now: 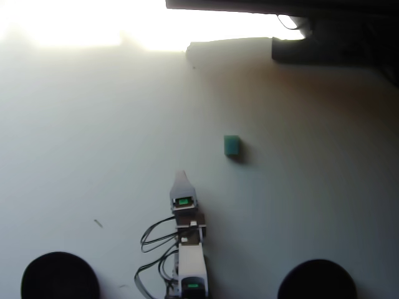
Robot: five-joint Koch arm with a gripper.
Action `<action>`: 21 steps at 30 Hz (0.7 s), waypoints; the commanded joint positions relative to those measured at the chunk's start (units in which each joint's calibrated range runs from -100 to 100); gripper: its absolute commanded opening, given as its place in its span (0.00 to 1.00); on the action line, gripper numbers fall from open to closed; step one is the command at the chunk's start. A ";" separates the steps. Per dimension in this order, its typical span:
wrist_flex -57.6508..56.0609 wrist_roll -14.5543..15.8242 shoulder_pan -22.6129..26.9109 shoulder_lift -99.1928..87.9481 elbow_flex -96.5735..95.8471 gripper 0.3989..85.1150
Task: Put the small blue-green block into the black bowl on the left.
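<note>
A: Two black bowls are seen at the near edge of the overhead view, one at lower left (60,276), the other black bowl (318,279) at lower right, with the arm's base between them. Which is meant?

B: The one at lower left is taken as the black bowl of the task. Nothing is seen in it.

A: And the hand?

B: The hand (181,177) is found just above the arm's white body, pointed up the picture. Only a single pale tip is shown, so whether the jaws are apart or together cannot be told. Nothing is seen to be held.

A: Where is the small blue-green block placed?

B: The small blue-green block (232,145) is lying farther out on the white surface (93,137), up and to the right of the tip, near it but clearly apart. Its longer side is judged to run up and down the picture, roughly in line with the hand.

A: So what is called for?

B: A reach forward with a swing to the right is judged to be needed. Beyond the block, only glare and dark clutter (324,37) are shown.
</note>
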 commanded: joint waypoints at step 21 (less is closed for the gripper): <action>2.72 -10.45 0.10 -2.54 2.14 0.56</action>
